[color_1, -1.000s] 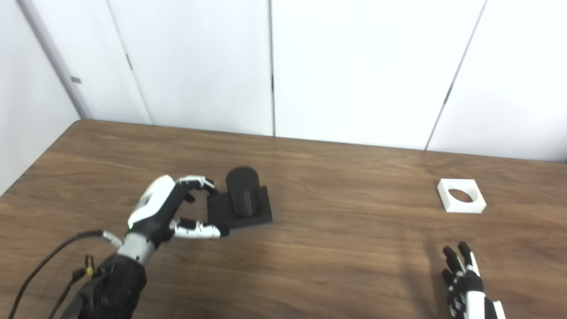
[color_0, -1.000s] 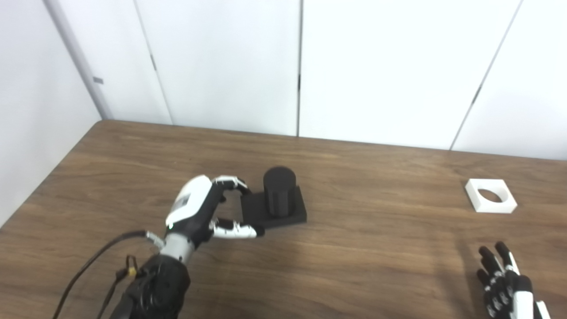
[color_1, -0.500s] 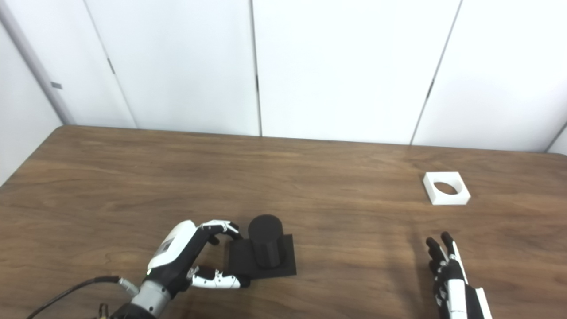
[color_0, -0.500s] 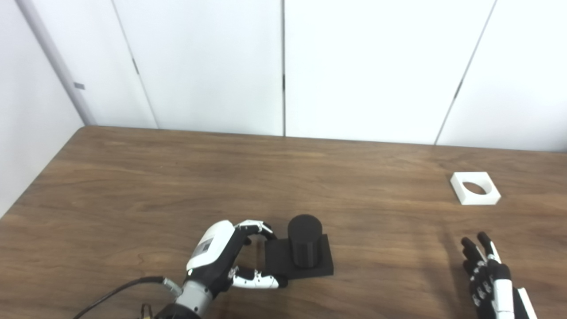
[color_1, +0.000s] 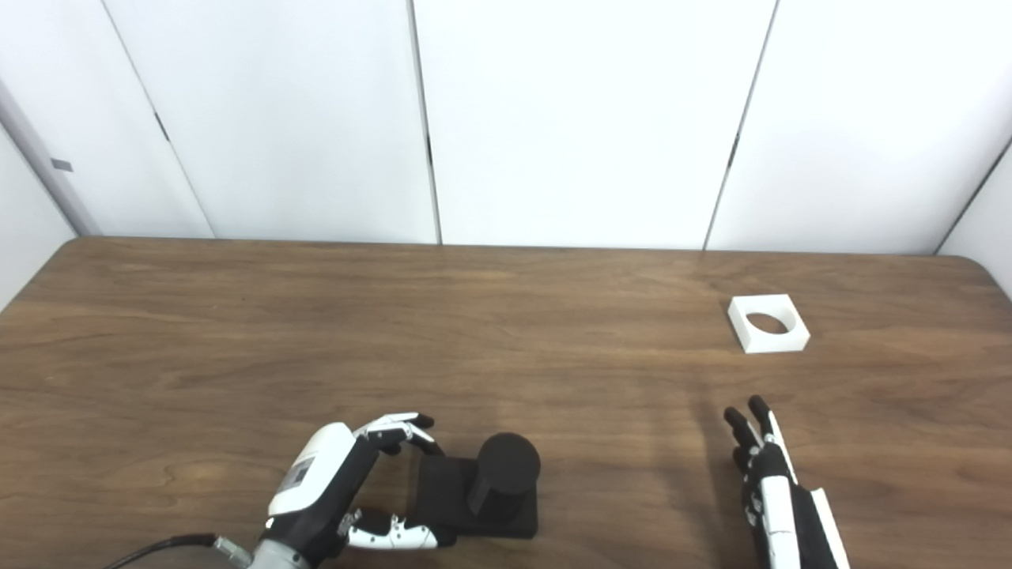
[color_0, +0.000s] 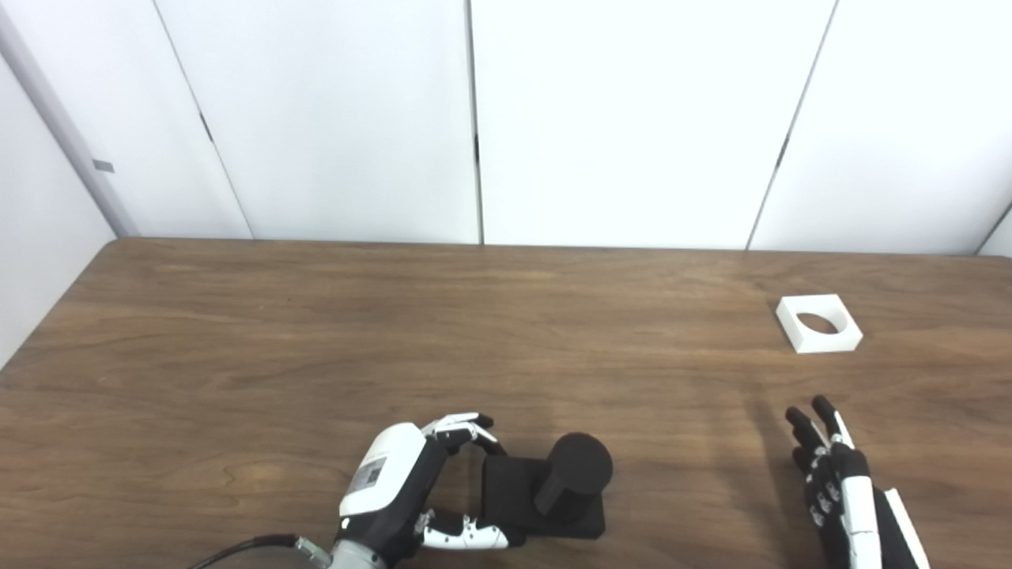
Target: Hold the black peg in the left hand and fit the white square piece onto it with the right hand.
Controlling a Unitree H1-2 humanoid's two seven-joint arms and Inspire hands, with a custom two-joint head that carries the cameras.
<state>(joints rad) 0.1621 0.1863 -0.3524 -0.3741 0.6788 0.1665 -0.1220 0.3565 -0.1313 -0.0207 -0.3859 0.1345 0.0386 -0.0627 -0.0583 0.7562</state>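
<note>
A black peg (color_0: 575, 472), a short cylinder on a square black base (color_0: 510, 496), sits near the table's front edge, left of centre. My left hand (color_0: 393, 491) grips the left edge of that base, fingers curled over the top and thumb (color_0: 466, 539) along the front. The cylinder appears to lean slightly right. A white square piece (color_0: 818, 322) with a round hole lies flat at the far right of the table. My right hand (color_0: 840, 490) is open with straight fingers near the front right, well short of the white piece and holding nothing.
The brown wooden table (color_0: 316, 340) ends at white wall panels (color_0: 474, 118) behind. The table's left edge runs along a white wall, and its right back corner (color_1: 976, 265) shows in the right eye view.
The camera has shifted. Apart from that, my left hand has drawn the black peg toward the table's front edge. My right hand has come slightly further into view, still open.
</note>
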